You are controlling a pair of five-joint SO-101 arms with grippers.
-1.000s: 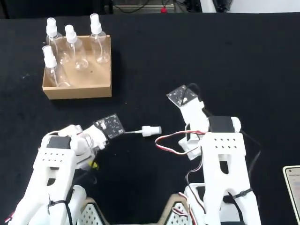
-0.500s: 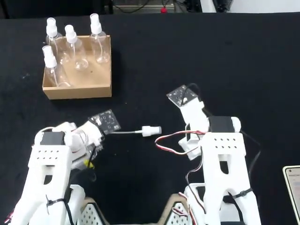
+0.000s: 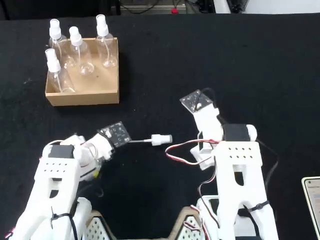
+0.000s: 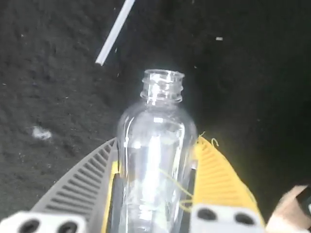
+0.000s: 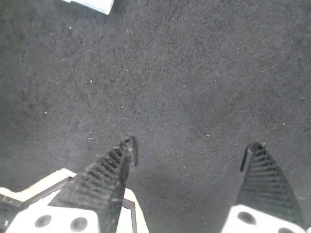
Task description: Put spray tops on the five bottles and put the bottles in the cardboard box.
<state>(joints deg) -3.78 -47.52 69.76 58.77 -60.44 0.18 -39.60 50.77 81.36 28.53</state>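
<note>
On the black table (image 3: 260, 65), the left gripper (image 4: 158, 141) clamps an uncapped bottle (image 4: 158, 111), a spray top (image 3: 161, 139) just ahead; the right gripper (image 5: 192, 143) gapes wide.

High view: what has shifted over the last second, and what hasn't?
The left arm swung slightly away from the spray top, then came back almost to where it began. The left gripper holds the uncapped bottle. The right arm barely shifted, and the right gripper is open. The spray top, the cardboard box and its four capped bottles stayed put.
</note>
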